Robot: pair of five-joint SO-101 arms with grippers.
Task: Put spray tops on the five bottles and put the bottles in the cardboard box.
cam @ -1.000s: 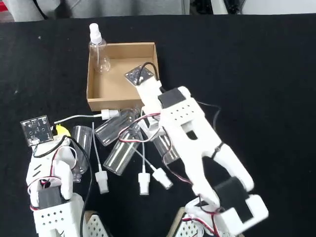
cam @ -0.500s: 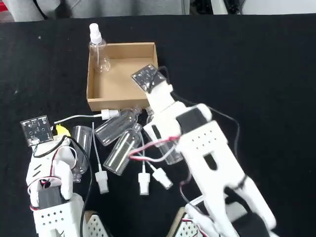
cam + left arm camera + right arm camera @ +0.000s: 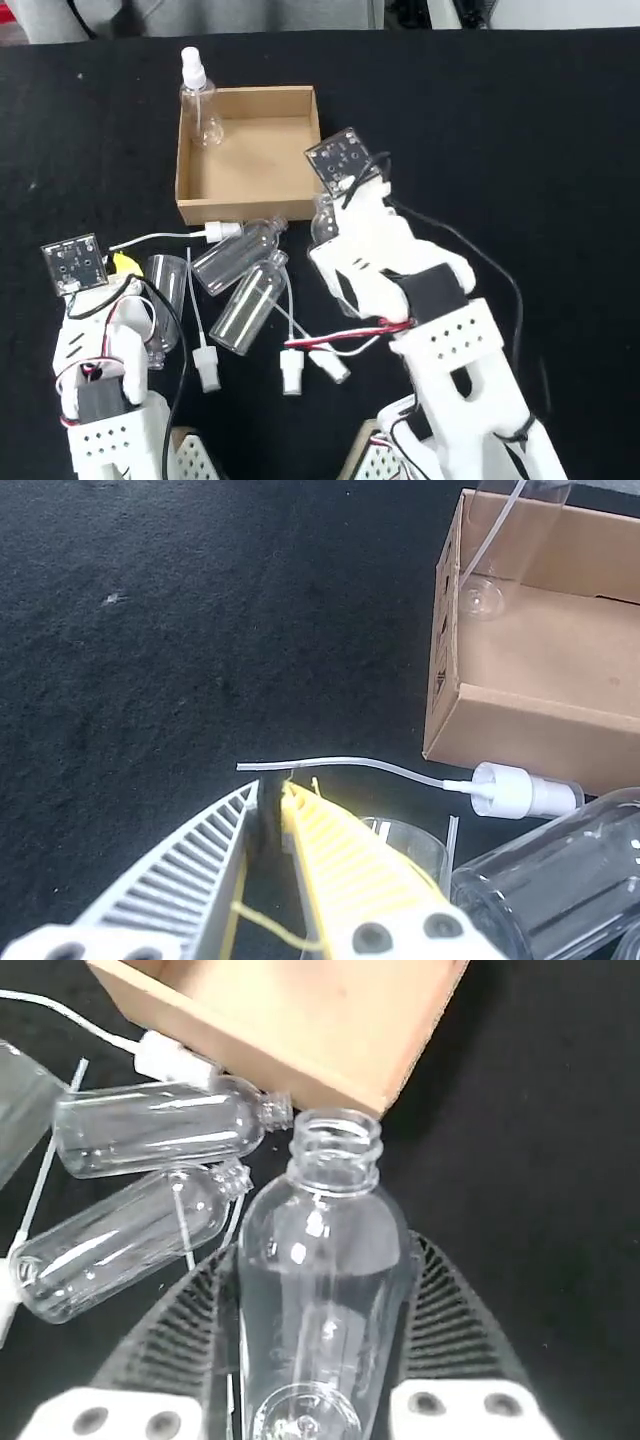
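One uncapped bottle (image 3: 325, 1210), clamped in right gripper (image 3: 320, 1252)

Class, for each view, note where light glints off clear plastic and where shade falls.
Right wrist view: white streaks glint on the nearest bottle, around its shoulder. Left wrist view: the cardboard box has one outer wall in shade, and the standing bottle glints at its base. High view: the black table shows no glare, and a lying bottle carries pale streaks.

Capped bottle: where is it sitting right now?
In the high view, the capped bottle stands upright inside the box, in its far left corner. The loose bottles lie outside, by the box's near wall.
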